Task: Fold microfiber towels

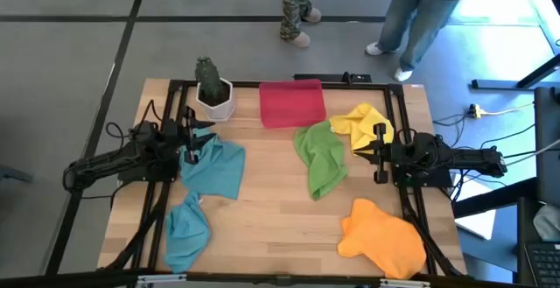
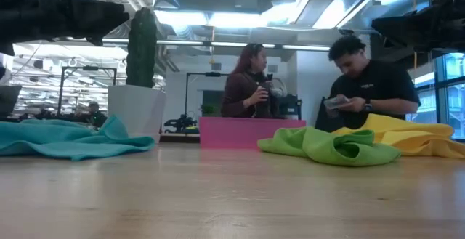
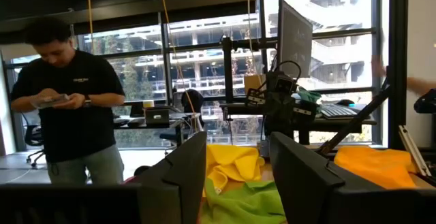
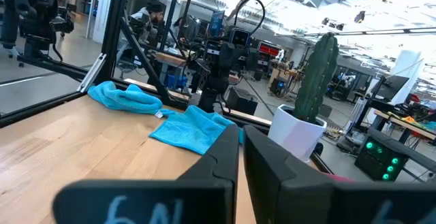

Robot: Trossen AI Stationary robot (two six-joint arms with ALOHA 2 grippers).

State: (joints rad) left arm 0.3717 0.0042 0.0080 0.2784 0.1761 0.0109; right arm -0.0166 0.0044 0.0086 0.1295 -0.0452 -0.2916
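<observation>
You have five towels lying crumpled on the desk [image 1: 271,227]: two teal towels [image 1: 214,167] at the left, the green towel [image 1: 322,158] and yellow towel [image 1: 360,123] near the red tray [image 1: 291,102], the orange towel [image 1: 385,235] front right. Your left claw [image 1: 194,136] is spread over one teal towel; your right claw [image 1: 379,155] is nearly pressed together, empty.

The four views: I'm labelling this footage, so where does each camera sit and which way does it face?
High: overhead, straight down on the table; both arms show.
Low: table-top height, looking across the green towel into the room; arms hang overhead.
Left wrist: faces across to the right arm; own open end effector shows.
Right wrist: faces the left arm, cactus and teal towels; own fingers show.
High and low share the red tray.
</observation>
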